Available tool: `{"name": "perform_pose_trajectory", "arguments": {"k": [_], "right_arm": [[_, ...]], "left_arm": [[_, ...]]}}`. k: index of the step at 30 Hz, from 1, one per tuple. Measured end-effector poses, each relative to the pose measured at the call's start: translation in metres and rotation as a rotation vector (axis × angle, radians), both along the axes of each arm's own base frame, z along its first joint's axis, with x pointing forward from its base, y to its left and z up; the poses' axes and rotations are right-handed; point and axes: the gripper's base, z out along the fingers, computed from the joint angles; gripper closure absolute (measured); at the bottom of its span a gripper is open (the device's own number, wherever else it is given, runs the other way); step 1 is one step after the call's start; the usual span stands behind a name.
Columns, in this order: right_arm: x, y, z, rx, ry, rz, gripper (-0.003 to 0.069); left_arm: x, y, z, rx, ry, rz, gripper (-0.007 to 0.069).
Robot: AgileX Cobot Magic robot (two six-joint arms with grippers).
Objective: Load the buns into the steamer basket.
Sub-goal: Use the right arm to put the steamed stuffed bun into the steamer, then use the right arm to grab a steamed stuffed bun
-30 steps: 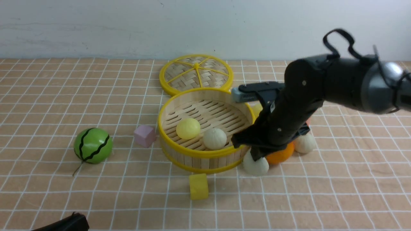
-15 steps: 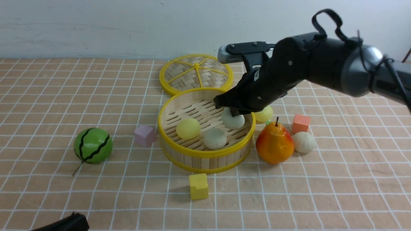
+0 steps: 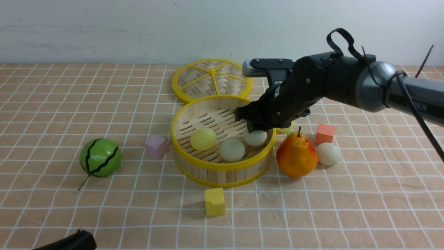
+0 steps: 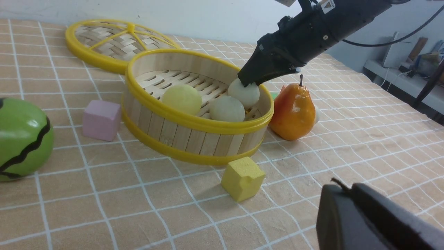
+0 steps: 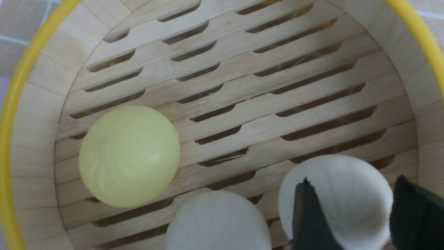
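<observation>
In the front view I am counting three buns inside the steamer basket [image 3: 215, 166]: a pale yellow bun [image 3: 203, 139], an off-white bun [image 3: 232, 150] just beside it, and a third bun [image 3: 256, 138] directly under the right fingers [image 3: 255, 125]. Two are waiting on the bench [image 3: 347, 208]: a loose off-white bun [image 3: 328, 153] just beside the pear [image 3: 296, 158], and a loose yellow bun [image 3: 287, 129] behind the pear (mostly hidden by the arm). The left fingers [image 3: 74, 241] are held above the bench at the near edge. In the left wrist view I am seeing the third bun down inside the rim on the pear's side, with the right fingers at its top. The left fingers are only a dark shape here, so I cannot tell their spread. In the right wrist view the right fingers are standing wide, one on each side of the third bun, which is lying on the slatted floor. I am reading it as set down, not gripped. That is three in and two to go.
</observation>
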Motion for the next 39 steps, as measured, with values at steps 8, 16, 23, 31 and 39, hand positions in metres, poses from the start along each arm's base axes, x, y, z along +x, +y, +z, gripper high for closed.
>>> {"name": "perform_pose_trajectory", "arguments": {"k": [8,16,23,31,39], "right_arm": [[-0.010,-0.010,0.042,-0.126,0.018,0.053,0.0195],[-0.013,-0.087,0.050,-0.405,0.138,-0.114,0.0251],[-0.009,-0.132,0.012,-0.226,0.246,-0.225,0.0287],[-0.002,-0.131,-0.003,-0.082,0.195,-0.228,0.0290],[0.008,-0.129,-0.034,-0.084,0.213,-0.230,0.0300]], "left_arm": [[0.000,0.000,0.000,0.000,0.000,0.000,0.0585],[0.000,0.000,0.000,0.000,0.000,0.000,0.0575],[0.000,0.000,0.000,0.000,0.000,0.000,0.0568],[0.000,0.000,0.000,0.000,0.000,0.000,0.0560],[0.000,0.000,0.000,0.000,0.000,0.000,0.0550]]}}
